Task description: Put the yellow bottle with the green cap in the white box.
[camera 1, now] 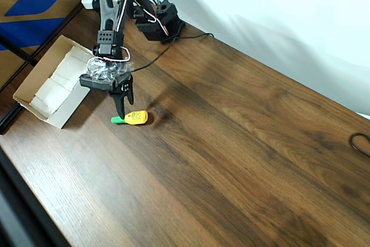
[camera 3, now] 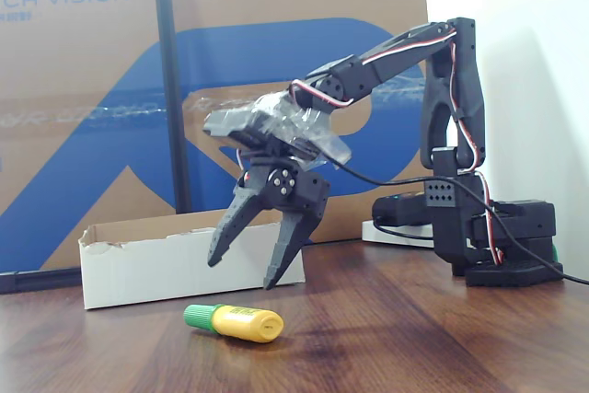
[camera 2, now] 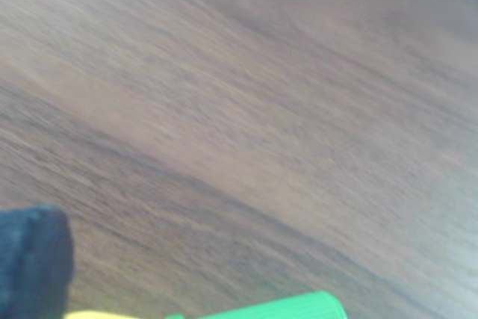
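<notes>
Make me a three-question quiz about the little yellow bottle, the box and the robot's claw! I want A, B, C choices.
1. Where is the yellow bottle?
A. Inside the white box
B. Lying on the table
C. Held in the gripper

2. What colour is the bottle's cap?
A. Green
B. Red
C. Blue

3. How is the gripper?
A. Shut on the bottle
B. Shut on nothing
C. Open above the bottle

Answers:
1 B: in the fixed view it lies on its side on the wooden table, in front of the white box.
2 A: the cap is bright green in the overhead view too.
3 C: its fingers are spread apart, above the bottle.
</notes>
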Motion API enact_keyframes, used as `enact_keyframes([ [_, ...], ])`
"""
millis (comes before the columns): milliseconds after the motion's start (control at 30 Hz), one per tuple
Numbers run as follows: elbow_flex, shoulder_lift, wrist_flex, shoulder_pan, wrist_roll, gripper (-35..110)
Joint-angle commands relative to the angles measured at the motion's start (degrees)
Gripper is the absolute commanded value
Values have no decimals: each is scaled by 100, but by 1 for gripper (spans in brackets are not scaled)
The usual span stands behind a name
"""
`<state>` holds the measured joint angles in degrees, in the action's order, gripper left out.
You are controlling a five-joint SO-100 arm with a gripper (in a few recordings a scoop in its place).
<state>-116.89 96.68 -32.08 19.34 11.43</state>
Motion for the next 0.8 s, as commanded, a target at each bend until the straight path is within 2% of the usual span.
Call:
enact_keyframes([
  [0,255,141,-70,149,264,30],
  [300,-193,9,211,202,562,29],
  [400,-114,-123,237,114,378,29],
  [767,1890,-756,-1512,-281,-475,29],
])
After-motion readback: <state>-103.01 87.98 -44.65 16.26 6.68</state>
